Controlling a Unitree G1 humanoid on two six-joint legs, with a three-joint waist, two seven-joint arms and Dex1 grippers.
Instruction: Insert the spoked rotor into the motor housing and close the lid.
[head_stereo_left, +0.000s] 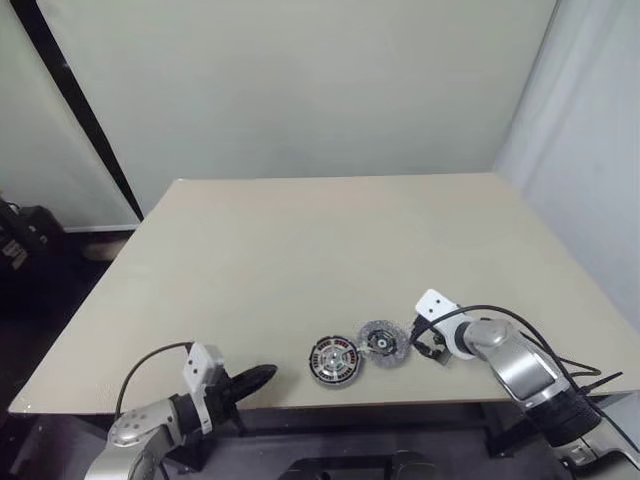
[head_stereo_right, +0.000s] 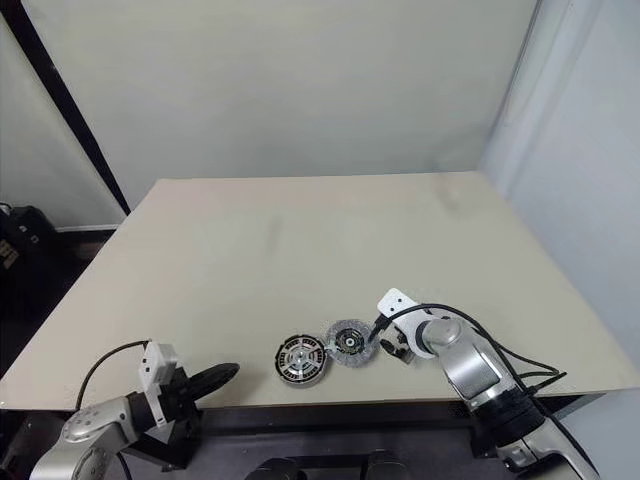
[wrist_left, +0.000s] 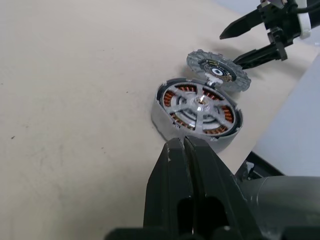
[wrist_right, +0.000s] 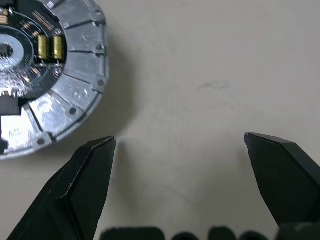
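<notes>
The rotor (wrist_left: 201, 106) already sits inside the housing (wrist_left: 165, 117), near the front edge of the surface (head_stereo_left: 300, 250). The lid (head_stereo_left: 382, 342) lies touching it, not yet on. Right gripper (head_stereo_left: 425, 340) waits just beside the lid, jaws apart; left gripper (head_stereo_left: 250, 380) has jaws together.

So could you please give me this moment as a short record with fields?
table: beige top, parts lie near its front edge
housing: spoked rotor already sits inside it, copper windings show through the spokes
lid: lies flat beside the housing on the robot's right, touching or nearly touching it, not yet on
left gripper: shut, empty, at the table's front edge, left of the housing
right gripper: open, empty, just right of the lid, over bare table
</notes>
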